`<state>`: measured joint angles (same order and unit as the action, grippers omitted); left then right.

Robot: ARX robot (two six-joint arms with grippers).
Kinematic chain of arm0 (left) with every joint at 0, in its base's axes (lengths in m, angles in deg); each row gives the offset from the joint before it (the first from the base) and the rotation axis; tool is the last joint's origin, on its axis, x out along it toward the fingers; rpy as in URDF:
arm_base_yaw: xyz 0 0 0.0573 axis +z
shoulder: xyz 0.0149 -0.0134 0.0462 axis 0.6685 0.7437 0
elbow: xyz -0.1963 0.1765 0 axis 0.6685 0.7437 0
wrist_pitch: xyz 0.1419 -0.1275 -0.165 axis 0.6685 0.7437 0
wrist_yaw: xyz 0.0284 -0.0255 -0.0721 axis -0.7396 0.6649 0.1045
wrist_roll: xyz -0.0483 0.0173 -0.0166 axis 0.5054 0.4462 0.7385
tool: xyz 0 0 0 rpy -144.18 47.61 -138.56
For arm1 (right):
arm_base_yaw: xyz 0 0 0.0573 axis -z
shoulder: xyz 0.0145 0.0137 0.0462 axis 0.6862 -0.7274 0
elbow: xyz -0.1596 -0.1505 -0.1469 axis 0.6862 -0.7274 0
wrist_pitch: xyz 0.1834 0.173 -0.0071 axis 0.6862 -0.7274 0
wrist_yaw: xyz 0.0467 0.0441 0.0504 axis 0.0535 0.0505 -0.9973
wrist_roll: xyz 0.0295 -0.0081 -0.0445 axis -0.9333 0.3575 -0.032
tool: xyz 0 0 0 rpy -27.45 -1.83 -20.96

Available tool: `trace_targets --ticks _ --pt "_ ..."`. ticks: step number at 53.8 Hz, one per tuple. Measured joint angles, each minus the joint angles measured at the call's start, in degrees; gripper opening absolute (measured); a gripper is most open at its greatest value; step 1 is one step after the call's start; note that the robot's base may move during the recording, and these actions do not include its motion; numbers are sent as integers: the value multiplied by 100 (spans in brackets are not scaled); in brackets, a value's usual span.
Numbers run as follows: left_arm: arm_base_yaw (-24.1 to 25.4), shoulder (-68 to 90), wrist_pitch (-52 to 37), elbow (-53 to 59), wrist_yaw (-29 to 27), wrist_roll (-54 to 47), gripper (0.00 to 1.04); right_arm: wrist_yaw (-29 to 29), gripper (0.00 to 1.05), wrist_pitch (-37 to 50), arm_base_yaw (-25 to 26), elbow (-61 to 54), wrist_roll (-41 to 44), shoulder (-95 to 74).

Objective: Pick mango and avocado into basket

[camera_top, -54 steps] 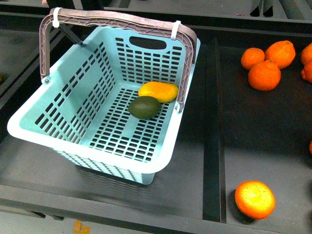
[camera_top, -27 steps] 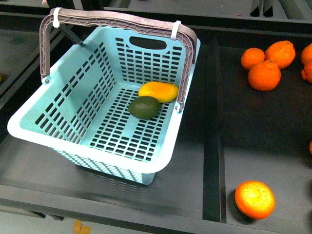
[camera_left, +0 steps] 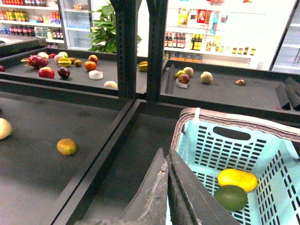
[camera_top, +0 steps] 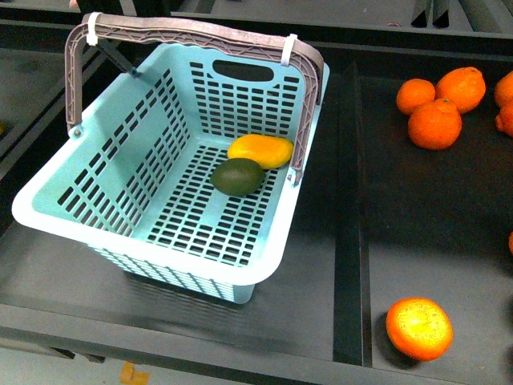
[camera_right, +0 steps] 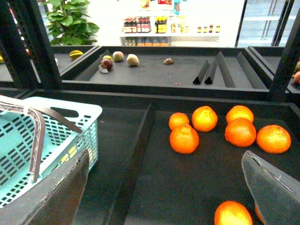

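Mango (camera_top: 260, 150) and avocado (camera_top: 238, 176) both lie on the slotted floor of the basket (camera_top: 48, 216), so to my judgement the placing step is finished and the task is nearly complete. The two fruits touch each other, or almost, near the far right corner of the basket floor, close under the right handle (camera_top: 303, 120); the mango is on the far side and the avocado on the near side. The basket itself stands on the left part of the dark shelf (camera_top: 321, 265), and several oranges (camera_top: 435, 123) lie well apart from it towards the far right corner, with one more orange (camera_top: 419, 327) near the front edge. Neither arm shows in the front view. In the left wrist view the left hand (camera_left: 167, 187) has its fingers pressed together with nothing between them, and it hangs outside the basket, beside its wall, with the fruits beyond it inside. In the right wrist view the right hand (camera_right: 164, 187) has its fingers wide apart and empty, above the shelf between the basket and the oranges. The next move probably calls only for keeping both hands clear of the basket, since no more fruit needs to be carried.
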<state>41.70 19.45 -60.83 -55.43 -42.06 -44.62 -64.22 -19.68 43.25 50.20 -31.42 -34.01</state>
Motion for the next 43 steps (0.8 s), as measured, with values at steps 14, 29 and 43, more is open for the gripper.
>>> trace_targets --ticks 14,29,43 --pt "0 -625 621 0 0 0 2 0 96 -2 0 -2 0 0" --pt "2 -1834 1899 0 0 -2 2 0 96 -2 0 -2 0 -2" --pt "4 -1908 1939 0 0 -2 2 0 96 0 0 -2 0 0"
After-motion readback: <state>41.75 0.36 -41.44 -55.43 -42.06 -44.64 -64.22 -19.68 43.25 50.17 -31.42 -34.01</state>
